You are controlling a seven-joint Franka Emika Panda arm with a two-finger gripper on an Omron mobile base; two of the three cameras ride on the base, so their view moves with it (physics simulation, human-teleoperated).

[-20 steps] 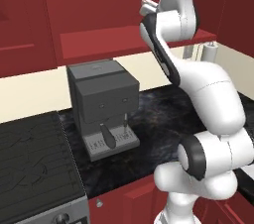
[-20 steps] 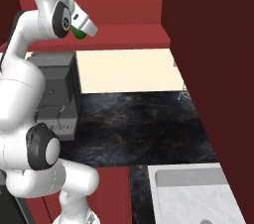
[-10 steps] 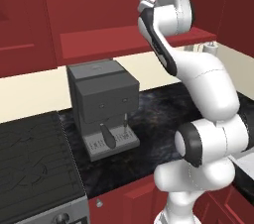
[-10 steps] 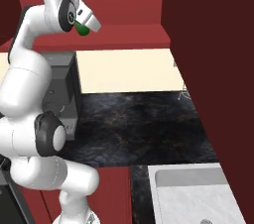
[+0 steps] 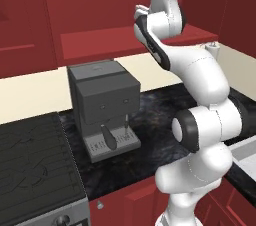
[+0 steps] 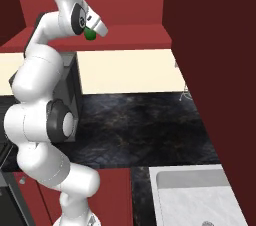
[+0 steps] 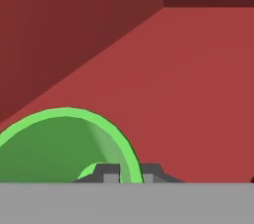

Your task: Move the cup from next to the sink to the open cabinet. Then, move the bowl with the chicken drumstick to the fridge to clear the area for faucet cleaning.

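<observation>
**Green cup held up at the open cabinet**

The open red cabinet spans the wall above the dark desk; a grey coffee machine stands on the desk at 9 o'clock of the arm; a sink sits at 5 o'clock in the right base view; the tool is pinched narrow on the rim of the green cup, raised over the cabinet shelf; the cup's underside shows below the hand.

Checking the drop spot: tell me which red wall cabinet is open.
The cabinet above the coffee machine: its shelf is exposed, while the one left of it shows a flat closed door. The hand holds the green cup at it.
</observation>
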